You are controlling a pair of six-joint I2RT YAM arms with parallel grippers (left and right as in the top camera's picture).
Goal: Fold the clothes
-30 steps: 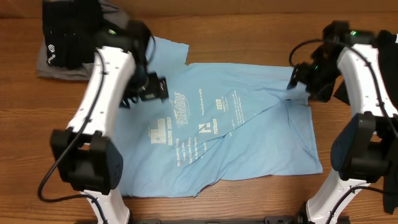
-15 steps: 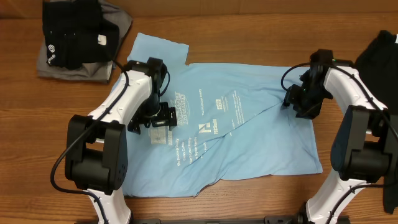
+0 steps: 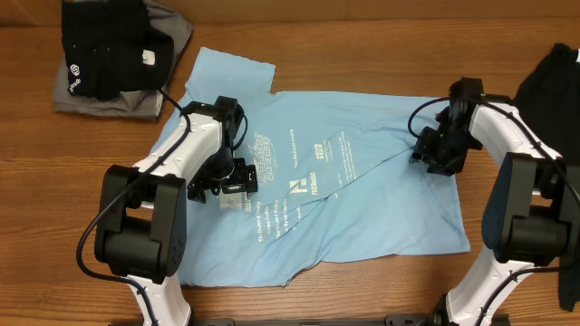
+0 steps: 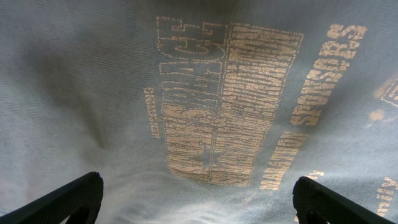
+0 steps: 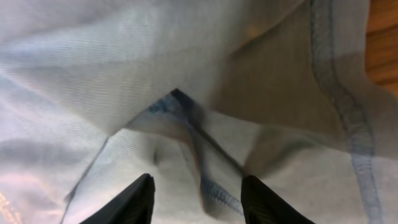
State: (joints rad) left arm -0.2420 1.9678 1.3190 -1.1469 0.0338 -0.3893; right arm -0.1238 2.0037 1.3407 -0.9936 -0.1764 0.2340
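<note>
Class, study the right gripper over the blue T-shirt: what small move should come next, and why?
Probably close the right gripper on the raised seam fold of the light blue T-shirt: its fingers straddle that ridge with gaps beside it, so nothing looks pinched yet. The left gripper hangs open over the lettering.

overhead: top-down, whole table [image 3: 362, 54] | 2 wrists: close on T-shirt [image 3: 381, 208]
</note>
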